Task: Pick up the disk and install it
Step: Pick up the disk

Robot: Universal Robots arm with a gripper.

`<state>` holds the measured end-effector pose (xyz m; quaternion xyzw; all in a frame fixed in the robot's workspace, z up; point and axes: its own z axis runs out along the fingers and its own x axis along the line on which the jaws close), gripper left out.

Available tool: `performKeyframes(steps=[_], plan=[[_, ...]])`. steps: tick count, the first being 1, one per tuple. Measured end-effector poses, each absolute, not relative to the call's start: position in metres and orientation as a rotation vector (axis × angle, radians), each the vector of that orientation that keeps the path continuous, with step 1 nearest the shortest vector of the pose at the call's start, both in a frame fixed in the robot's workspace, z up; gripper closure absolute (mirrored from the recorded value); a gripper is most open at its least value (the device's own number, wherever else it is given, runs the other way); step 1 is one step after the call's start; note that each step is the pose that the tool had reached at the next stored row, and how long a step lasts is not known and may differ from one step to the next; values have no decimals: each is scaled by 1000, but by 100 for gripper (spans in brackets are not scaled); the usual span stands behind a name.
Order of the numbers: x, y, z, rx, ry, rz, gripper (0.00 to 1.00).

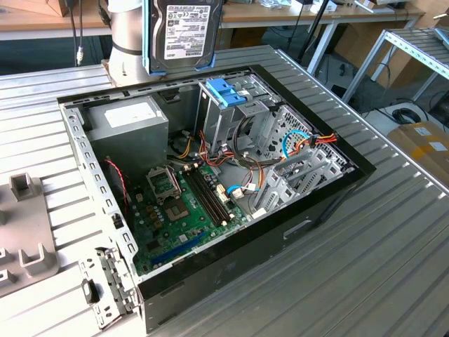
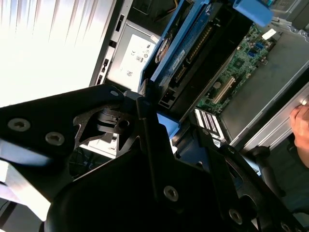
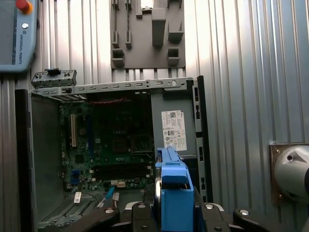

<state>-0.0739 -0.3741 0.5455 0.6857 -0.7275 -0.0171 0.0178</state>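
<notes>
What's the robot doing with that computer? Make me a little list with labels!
Holding: gripper shut on the disk
Disk place: up in the air over the open computer case, not installed
Case place: lying on the ribbed metal table
Inside the case: green motherboard, grey power supply, blue latch piece
Also there: a person's hand, at the edge of the second wrist view
</notes>
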Motion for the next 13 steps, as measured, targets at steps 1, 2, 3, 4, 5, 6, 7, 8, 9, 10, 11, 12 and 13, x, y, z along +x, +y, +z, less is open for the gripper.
performKeyframes(steps=[1,2,3,4,5,6,7,8,9,10,11,12,13], plan=[[-73,-374,545,2130,-2260,-53,63],[-71,-374,545,2130,-2260,-52,63],[-70,-374,545,2129,-2260,-52,63],[-69,-374,545,2129,-2259,-52,63],[-68,-374,545,2129,-2259,-51,63],[-66,-374,545,2129,-2259,-51,63],[-65,-374,545,2129,-2259,-50,63],[-64,-374,545,2129,-2259,-50,63],[-62,-374,545,2129,-2259,-50,63],[-60,-374,545,2128,-2259,-50,63],[-59,-374,545,2128,-2258,-49,63],[-57,-374,545,2128,-2258,-49,63],[-56,-374,545,2128,-2258,-49,63]])
